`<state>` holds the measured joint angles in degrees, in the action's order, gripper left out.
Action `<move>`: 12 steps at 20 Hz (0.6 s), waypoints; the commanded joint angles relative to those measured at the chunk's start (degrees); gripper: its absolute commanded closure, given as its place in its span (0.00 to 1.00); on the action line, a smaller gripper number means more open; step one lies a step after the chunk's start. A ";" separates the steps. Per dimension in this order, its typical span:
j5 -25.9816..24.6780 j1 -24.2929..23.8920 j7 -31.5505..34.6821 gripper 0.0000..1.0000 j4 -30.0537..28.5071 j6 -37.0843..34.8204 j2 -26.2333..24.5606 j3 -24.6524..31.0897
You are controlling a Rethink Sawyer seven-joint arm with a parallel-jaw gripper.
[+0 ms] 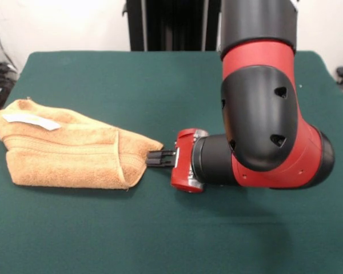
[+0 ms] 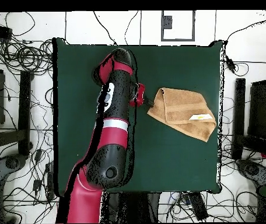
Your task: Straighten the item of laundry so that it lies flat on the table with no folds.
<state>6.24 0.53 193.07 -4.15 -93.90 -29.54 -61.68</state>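
Still-folded towel [image 1: 68, 151] near table [image 1: 160, 240] edge, tool [image 1: 155, 158] clenched on its corner.

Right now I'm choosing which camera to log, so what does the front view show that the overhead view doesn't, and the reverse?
Front only: the black pincer tips meeting the folded orange-tan terry towel at its pointed corner, and the towel's stitched fold layers. Overhead only: the whole dark green felt table, with cables on the floor around it, and the full red and black arm. Both: the towel still folded, its white tag facing up.
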 commanded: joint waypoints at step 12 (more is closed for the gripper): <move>7.29 1.42 14.33 1.00 -2.50 8.92 0.57 9.76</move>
<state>7.50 0.66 193.07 -4.20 -93.56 -28.36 -59.30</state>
